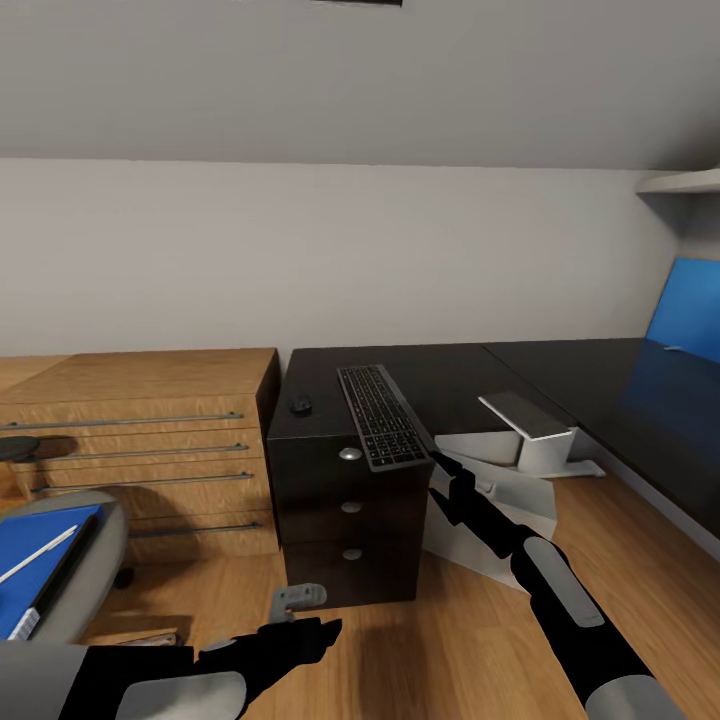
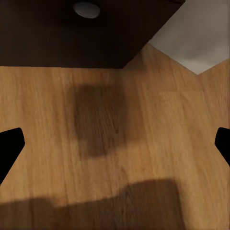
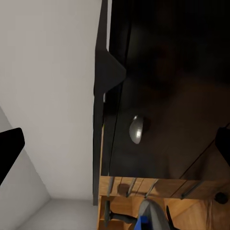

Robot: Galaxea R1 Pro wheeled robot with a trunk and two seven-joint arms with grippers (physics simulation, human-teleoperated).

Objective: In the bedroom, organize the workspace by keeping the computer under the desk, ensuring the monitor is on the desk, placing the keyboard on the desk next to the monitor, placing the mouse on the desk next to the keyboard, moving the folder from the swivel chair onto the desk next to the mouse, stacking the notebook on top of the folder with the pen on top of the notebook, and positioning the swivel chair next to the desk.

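The keyboard (image 1: 381, 416) lies on the black desk (image 1: 470, 375), its near end hanging over the drawer unit's front edge. The mouse (image 1: 300, 405) sits to its left. My right gripper (image 1: 441, 462) is open just below the keyboard's near right corner, and its view looks along the drawer front (image 3: 163, 115). At lower left, the swivel chair (image 1: 100, 555) carries the blue folder (image 1: 40, 560), the dark notebook (image 1: 62, 575) and the pen (image 1: 38, 555). My left gripper (image 1: 300, 612) is open, low over the floor (image 2: 115, 143). The white computer (image 1: 490, 525) leans under the desk. The monitor is out of view.
A light wooden drawer chest (image 1: 150, 450) stands against the desk's left side. A white block with a grey slab on top (image 1: 527, 425) sits at the desk's inner front corner. The blue back panel (image 1: 690, 315) rises at far right, below a white shelf (image 1: 685, 182).
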